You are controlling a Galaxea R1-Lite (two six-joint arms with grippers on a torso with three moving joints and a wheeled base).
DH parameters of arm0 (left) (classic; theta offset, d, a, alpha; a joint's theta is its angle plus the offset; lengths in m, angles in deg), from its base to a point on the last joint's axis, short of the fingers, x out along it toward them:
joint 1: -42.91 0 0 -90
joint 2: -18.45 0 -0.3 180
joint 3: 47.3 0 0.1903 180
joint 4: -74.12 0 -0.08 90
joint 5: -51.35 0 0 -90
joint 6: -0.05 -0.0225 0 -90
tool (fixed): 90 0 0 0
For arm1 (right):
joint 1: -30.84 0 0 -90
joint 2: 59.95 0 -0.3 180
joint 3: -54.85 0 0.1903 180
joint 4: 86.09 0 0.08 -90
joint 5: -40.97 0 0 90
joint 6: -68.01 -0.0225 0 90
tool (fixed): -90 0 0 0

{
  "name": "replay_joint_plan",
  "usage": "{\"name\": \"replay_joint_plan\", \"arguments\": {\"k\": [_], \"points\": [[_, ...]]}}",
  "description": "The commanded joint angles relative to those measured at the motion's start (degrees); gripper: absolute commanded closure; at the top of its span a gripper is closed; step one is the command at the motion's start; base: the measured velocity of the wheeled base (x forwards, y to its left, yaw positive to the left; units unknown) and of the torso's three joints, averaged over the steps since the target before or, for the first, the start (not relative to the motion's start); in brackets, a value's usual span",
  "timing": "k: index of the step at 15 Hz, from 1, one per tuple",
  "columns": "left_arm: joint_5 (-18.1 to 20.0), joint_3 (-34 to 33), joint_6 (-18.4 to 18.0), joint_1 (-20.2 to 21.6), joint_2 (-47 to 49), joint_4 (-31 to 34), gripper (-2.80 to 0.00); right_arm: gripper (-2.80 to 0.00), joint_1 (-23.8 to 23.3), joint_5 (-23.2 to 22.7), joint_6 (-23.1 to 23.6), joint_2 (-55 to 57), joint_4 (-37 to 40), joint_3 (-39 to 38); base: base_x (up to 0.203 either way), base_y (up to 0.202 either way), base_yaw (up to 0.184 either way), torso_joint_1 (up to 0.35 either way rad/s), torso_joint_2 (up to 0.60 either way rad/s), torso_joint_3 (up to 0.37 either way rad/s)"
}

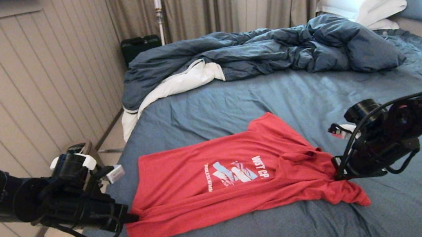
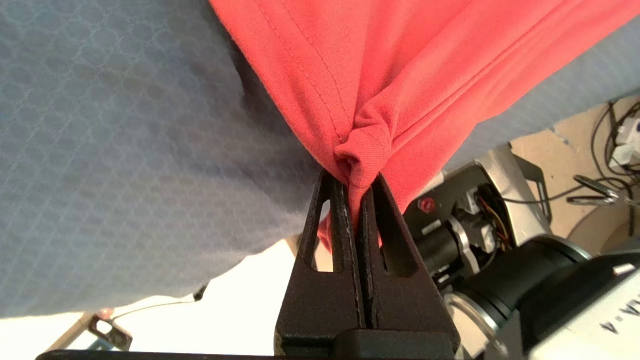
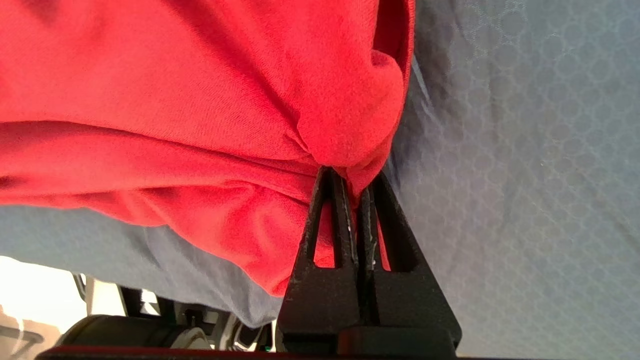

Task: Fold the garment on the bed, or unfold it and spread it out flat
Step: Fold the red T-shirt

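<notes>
- Pinched red cloth fills both of my wrist views: my left gripper (image 2: 354, 192) is clamped on a gathered fold of the shirt (image 1: 219, 179), my right gripper (image 3: 356, 187) clamped on another bunch.
- One shirt, on the near part of the bed (image 1: 257, 95), print up, lying between my two grippers.
- Its long axis runs left to right, straight from one gripper to the other; each arm holds its own end, neither nearer.
- Near edge is doubled over and the right end is bunched, so I judge pulling apart along that axis would flatten it.
- Count: one shirt, one duvet (image 1: 267, 50), two grippers.
</notes>
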Motion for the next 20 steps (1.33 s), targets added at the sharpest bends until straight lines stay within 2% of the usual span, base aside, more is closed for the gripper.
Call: {"name": "replay_joint_plan", "arguments": {"k": [1, 9, 13, 20], "points": [[0.2, 0.71, -0.5, 0.0, -1.41, 1.42, 0.0, 0.0, -0.07, -0.05, 0.5, -1.38, 0.04, -0.89, 0.0, 0.0, 0.0, 0.0, 0.0, 0.0], [0.21, 0.7, -6.0, 0.0, -3.93, 8.53, 0.0, 0.0, -1.27, -0.32, 3.12, -4.7, 0.08, -5.02, 0.0, 0.0, 0.0, 0.0, 0.0, 0.0], [0.21, 2.8, -8.15, 0.0, -4.66, 12.48, 0.0, 0.0, -1.83, -0.4, 3.97, -5.69, 0.17, -5.23, 0.0, 0.0, 0.0, 0.0, 0.0, 0.0], [0.21, 6.31, -13.45, 0.63, -5.51, 20.5, 0.0, 0.0, -1.87, -0.4, 5.93, -6.8, 5.82, -3.74, 0.0, 0.0, 0.0, 0.0, 0.0, 0.0]]}}
